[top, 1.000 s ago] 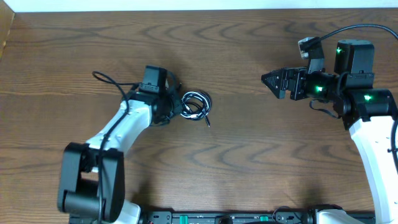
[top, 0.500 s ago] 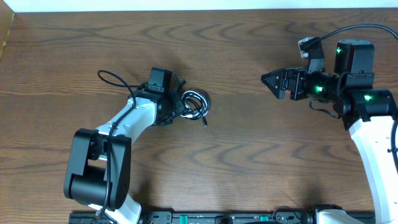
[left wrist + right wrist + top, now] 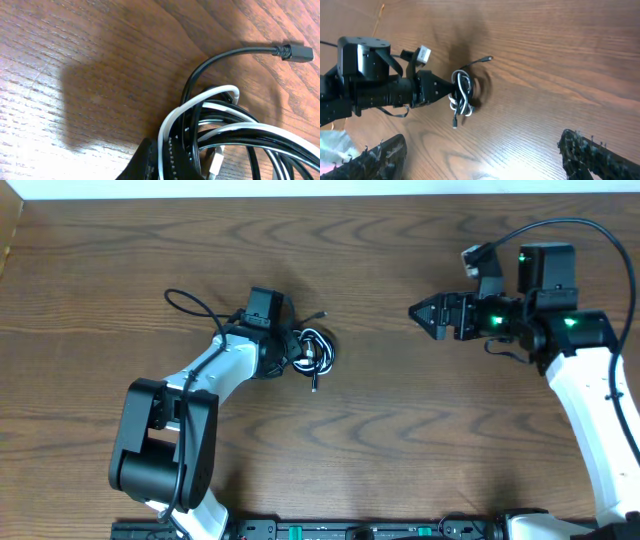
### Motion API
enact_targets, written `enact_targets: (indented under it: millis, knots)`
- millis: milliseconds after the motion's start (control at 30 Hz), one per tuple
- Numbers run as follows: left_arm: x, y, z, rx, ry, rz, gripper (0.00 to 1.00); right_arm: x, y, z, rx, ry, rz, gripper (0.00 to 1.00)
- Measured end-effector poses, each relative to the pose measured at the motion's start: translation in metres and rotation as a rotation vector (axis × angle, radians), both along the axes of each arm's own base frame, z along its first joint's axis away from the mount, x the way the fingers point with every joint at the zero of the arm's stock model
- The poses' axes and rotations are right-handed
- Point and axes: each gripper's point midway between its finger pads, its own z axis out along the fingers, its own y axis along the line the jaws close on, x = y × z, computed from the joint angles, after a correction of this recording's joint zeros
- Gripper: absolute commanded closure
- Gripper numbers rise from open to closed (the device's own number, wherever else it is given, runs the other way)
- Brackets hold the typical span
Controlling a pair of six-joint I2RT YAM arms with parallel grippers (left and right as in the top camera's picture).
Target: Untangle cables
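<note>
The black and white cables [image 3: 315,350] lie in one tangled coil left of the table's middle, also seen in the right wrist view [image 3: 462,92]. My left gripper [image 3: 290,350] is shut on the coil's left side; in the left wrist view its fingers [image 3: 167,162] pinch a white strand of the cables [image 3: 220,125], and a black plug end [image 3: 292,51] sticks out. Another plug end [image 3: 314,386] points toward the front. My right gripper [image 3: 418,312] is open and empty, well to the right of the coil; its fingers frame bare wood [image 3: 480,160].
The wooden table [image 3: 400,430] has a pale edge at the far side. A thick black arm wire [image 3: 190,305] loops behind my left arm. My right arm body [image 3: 590,380] occupies the right side.
My left gripper has come down and shut on the coil; the loose plug end swung. My right gripper shifted left.
</note>
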Motion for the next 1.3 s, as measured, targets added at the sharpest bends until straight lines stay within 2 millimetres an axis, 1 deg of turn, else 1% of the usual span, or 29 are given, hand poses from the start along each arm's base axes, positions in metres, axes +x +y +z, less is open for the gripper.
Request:
enact_targets:
  millis: [167, 267, 367, 467, 600, 667, 800, 900, 1067, 1300]
  knots:
    - [-0.001, -0.003, 0.001, -0.013, 0.003, -0.016, 0.93, -0.001, 0.017, -0.012, -0.004, 0.026, 0.045, 0.08]
    - [-0.009, -0.007, 0.003, -0.026, 0.026, -0.044, 0.93, -0.005, 0.029, -0.019, -0.007, 0.046, 0.081, 0.09]
    - [-0.017, -0.011, 0.014, -0.049, 0.03, -0.065, 0.93, -0.009, 0.041, -0.025, -0.01, 0.061, 0.114, 0.12]
    - [-0.017, -0.019, 0.046, -0.1, -0.034, -0.1, 0.93, -0.012, 0.052, -0.029, -0.012, 0.068, 0.142, 0.13]
    - [-0.018, -0.029, 0.099, -0.18, -0.158, -0.138, 0.92, -0.013, 0.064, -0.035, -0.013, 0.075, 0.164, 0.17]
    - [-0.022, -0.033, 0.125, -0.214, -0.215, -0.153, 0.93, -0.013, 0.068, -0.038, -0.02, 0.085, 0.161, 0.16]
    - [-0.031, -0.034, 0.163, -0.259, -0.301, -0.16, 0.93, -0.015, 0.077, -0.039, -0.031, 0.092, 0.151, 0.14]
    - [-0.035, -0.032, 0.183, -0.282, -0.347, -0.146, 0.93, -0.018, 0.083, -0.041, -0.037, 0.098, 0.153, 0.15]
    - [-0.039, -0.026, 0.207, -0.328, -0.394, -0.105, 0.92, -0.021, 0.092, -0.047, -0.045, 0.123, 0.153, 0.18]
    - [-0.046, -0.028, 0.225, -0.397, -0.412, -0.074, 0.93, -0.024, 0.109, -0.071, -0.057, 0.19, 0.165, 0.21]
